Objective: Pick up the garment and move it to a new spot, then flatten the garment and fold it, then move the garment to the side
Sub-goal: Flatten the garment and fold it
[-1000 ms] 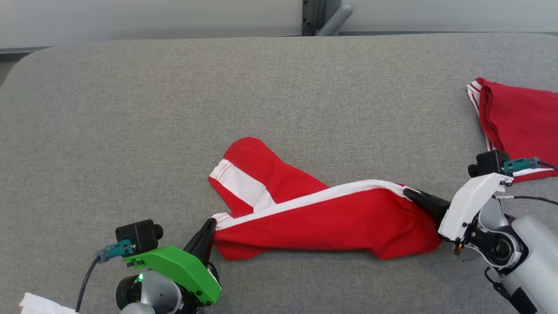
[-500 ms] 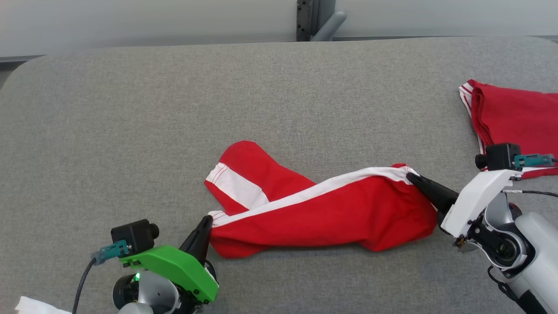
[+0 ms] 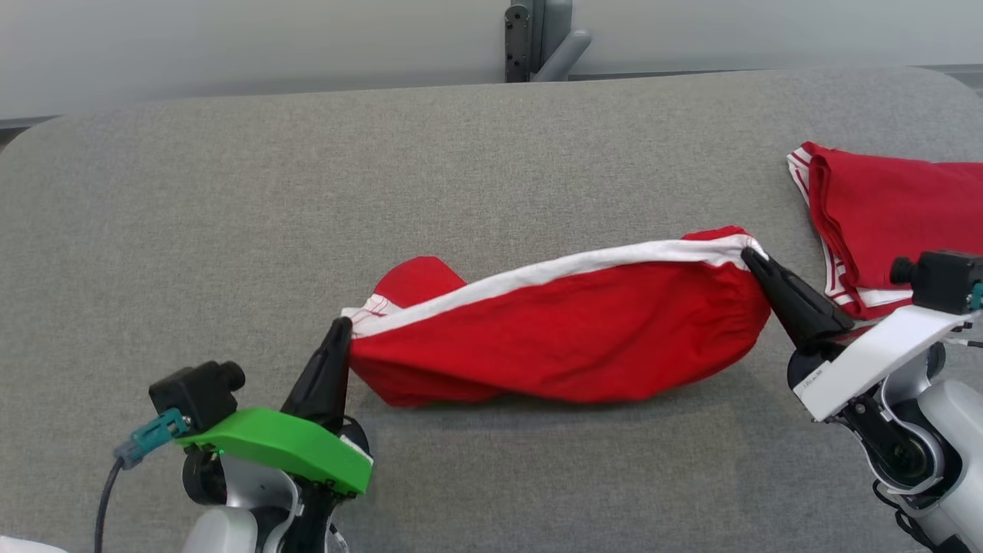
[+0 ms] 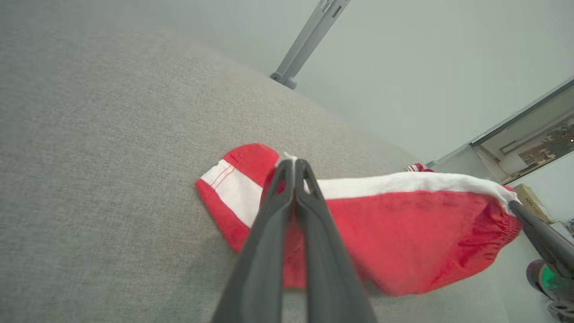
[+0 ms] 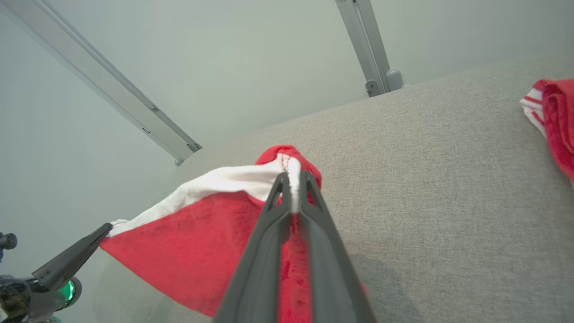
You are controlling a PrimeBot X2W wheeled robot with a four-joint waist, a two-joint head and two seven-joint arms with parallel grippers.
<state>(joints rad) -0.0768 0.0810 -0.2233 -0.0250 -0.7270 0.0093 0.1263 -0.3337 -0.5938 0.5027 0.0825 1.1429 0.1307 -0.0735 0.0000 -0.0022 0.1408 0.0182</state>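
The garment (image 3: 561, 330) is a pair of red shorts with a white side stripe, hanging stretched between both grippers above the grey table (image 3: 230, 200). My left gripper (image 3: 340, 325) is shut on its left end, at the hem. My right gripper (image 3: 746, 256) is shut on the right end, at the gathered waistband. In the left wrist view the left gripper (image 4: 292, 162) pinches the white-edged garment (image 4: 403, 233), and one red leg still rests on the table behind. In the right wrist view the right gripper (image 5: 292, 176) clamps the white stripe of the garment (image 5: 193, 237).
A second red garment (image 3: 891, 207) with white trim lies folded at the table's right edge, just behind my right arm. A grey post (image 3: 537, 38) stands beyond the far edge. The left and far parts of the table are bare cloth.
Both grippers have risen with the garment, lifting and stretching it off the table. The right gripper closed on the waistband. The head camera has shifted slightly as well.
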